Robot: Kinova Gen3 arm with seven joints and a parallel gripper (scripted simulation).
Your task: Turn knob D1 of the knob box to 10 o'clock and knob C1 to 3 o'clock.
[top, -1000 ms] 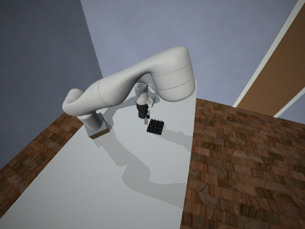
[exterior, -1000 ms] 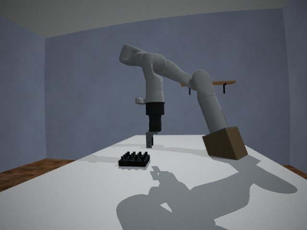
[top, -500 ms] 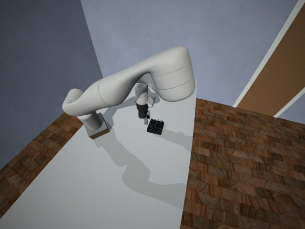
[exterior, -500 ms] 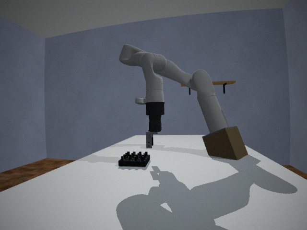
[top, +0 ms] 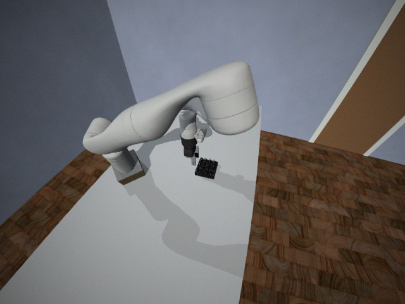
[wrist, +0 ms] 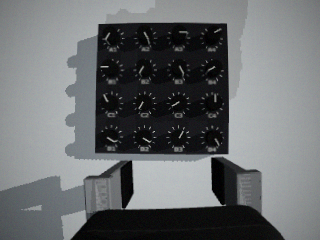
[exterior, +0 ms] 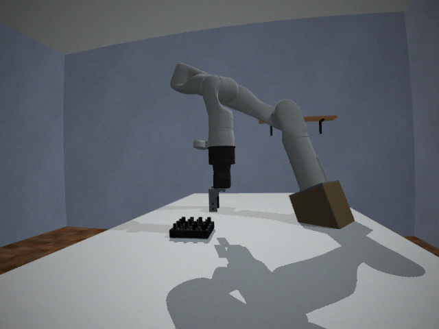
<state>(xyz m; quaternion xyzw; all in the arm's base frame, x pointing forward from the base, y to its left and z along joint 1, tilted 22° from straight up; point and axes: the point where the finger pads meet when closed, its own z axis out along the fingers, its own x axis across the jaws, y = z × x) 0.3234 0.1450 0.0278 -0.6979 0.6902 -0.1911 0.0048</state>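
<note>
Closely set knobs [top: 206,166] [exterior: 194,225] [wrist: 145,104] leave only narrow gaps.

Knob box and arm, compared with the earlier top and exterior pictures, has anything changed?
Nothing visibly changed. The knob box stands in the same place on the table, and the arm keeps its pose, with the gripper raised beside the box. No earlier wrist picture exists, so I cannot compare individual knob settings.
</note>
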